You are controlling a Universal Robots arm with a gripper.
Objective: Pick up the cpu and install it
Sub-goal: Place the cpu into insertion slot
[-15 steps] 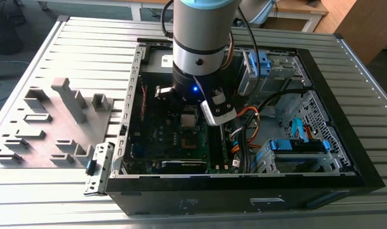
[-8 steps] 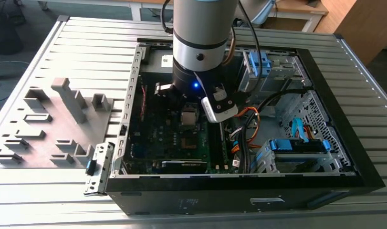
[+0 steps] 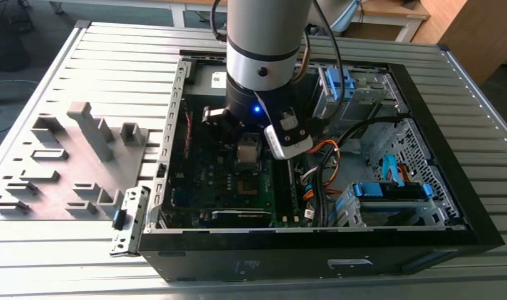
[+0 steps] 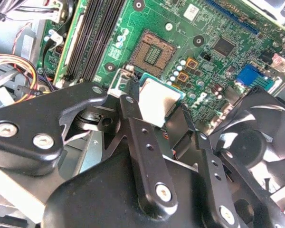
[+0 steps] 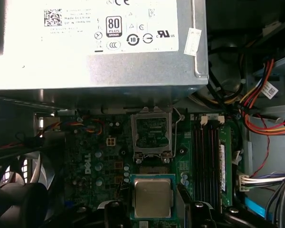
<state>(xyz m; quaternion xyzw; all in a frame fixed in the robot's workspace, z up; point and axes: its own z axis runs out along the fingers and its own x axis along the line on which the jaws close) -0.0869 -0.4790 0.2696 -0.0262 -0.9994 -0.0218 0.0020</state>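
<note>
The cpu (image 5: pixel 152 197) is a small square chip with a silver-grey top, and my gripper (image 5: pixel 154 210) is shut on it, one black finger on each side. In the second wrist view the cpu (image 4: pixel 157 99) hangs between the fingers (image 4: pixel 133 118) just short of the open socket (image 4: pixel 152 51) on the green motherboard. The socket's metal frame (image 5: pixel 153 133) stands tilted up, with the bare socket (image 5: pixel 152 169) between it and the chip. From the exterior view, my gripper (image 3: pixel 249 152) sits low inside the open computer case (image 3: pixel 320 256), over the board.
A large grey box with a white label (image 5: pixel 99 42) overhangs the board beyond the socket. A black fan (image 4: pixel 256 137) sits to one side and memory slots (image 5: pixel 209 156) to the other. Coloured cables (image 3: pixel 337 156) crowd the case's right. A grey fixture plate (image 3: pixel 70 162) lies at the exterior view's left.
</note>
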